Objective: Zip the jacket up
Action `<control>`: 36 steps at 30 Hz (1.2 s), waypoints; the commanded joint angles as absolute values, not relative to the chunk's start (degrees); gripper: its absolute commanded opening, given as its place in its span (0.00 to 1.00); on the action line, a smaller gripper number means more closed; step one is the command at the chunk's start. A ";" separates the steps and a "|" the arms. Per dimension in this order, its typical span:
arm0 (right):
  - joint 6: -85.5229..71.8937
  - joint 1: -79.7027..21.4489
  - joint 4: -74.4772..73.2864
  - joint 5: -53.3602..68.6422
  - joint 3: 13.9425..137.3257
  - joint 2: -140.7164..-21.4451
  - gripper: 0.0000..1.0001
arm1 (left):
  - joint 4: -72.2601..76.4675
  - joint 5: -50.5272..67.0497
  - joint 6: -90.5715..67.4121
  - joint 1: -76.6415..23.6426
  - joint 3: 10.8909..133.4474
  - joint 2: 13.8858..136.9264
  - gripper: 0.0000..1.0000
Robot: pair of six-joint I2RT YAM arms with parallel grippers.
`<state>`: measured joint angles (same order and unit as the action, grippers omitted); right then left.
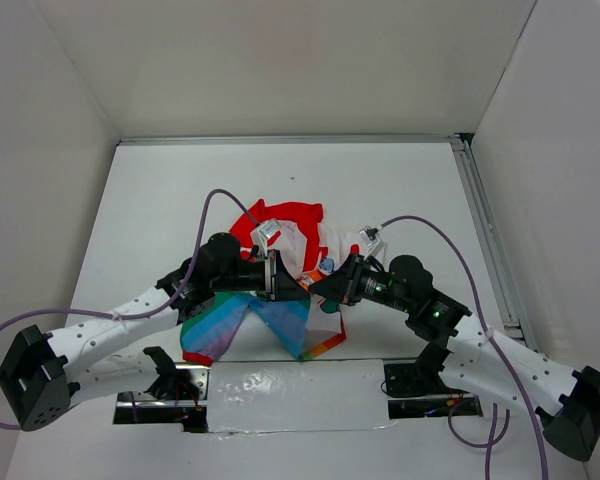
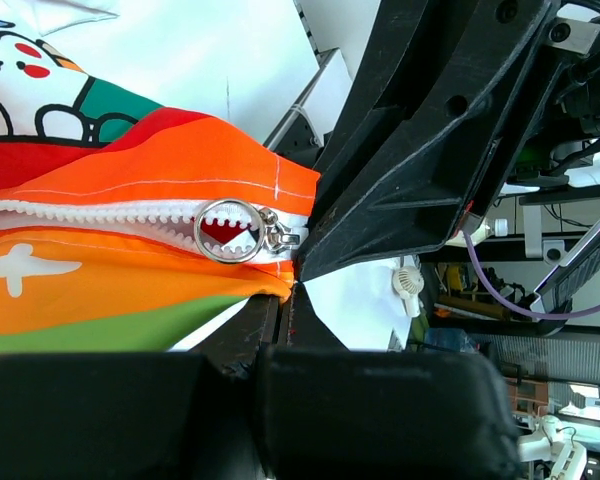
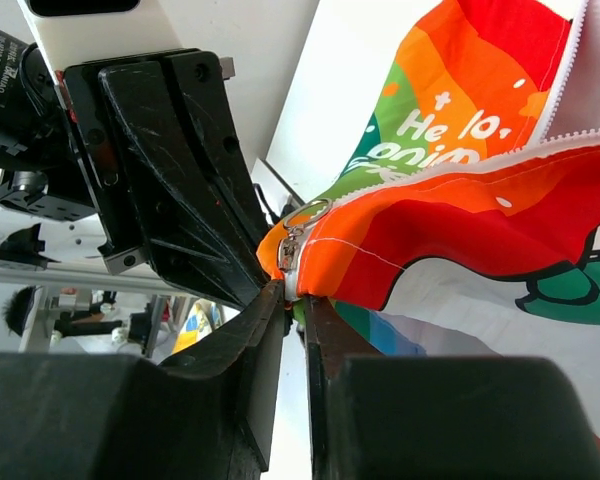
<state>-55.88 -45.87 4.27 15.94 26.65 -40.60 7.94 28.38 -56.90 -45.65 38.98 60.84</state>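
Right gripper [image 3: 298,300]: jaws nearly closed, with only a slit between them. The orange hem of the jacket [image 1: 298,245] runs into that slit at my fingertips, so I am pinching fabric there. The slider [image 3: 292,245] sits just past the tips, touching the hem edge, and its metal pull ring [image 2: 230,230] lies flat on the orange cloth. White zipper teeth [image 2: 90,212] run away from the ring, on the side away from my right gripper, and are in two separate rows with a gap between them.

Left gripper [image 2: 280,320]: fingers pressed together. The hem corner comes down to their tips, but I cannot tell whether it is caught between them. This gripper faces my right one tip to tip, and the slider is between the two.

Seen from above, both grippers meet over the middle of the bunched jacket. The red collar [image 1: 290,215] lies beyond them, on the far side. A rainbow panel [image 1: 220,320] spreads on the white table [image 1: 160,200] nearer my bases, under the left forearm.
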 commanded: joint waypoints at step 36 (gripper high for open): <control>-37.36 -45.79 -0.35 22.67 29.79 -35.42 0.00 | -1.41 32.15 -35.86 -42.36 48.86 59.93 0.90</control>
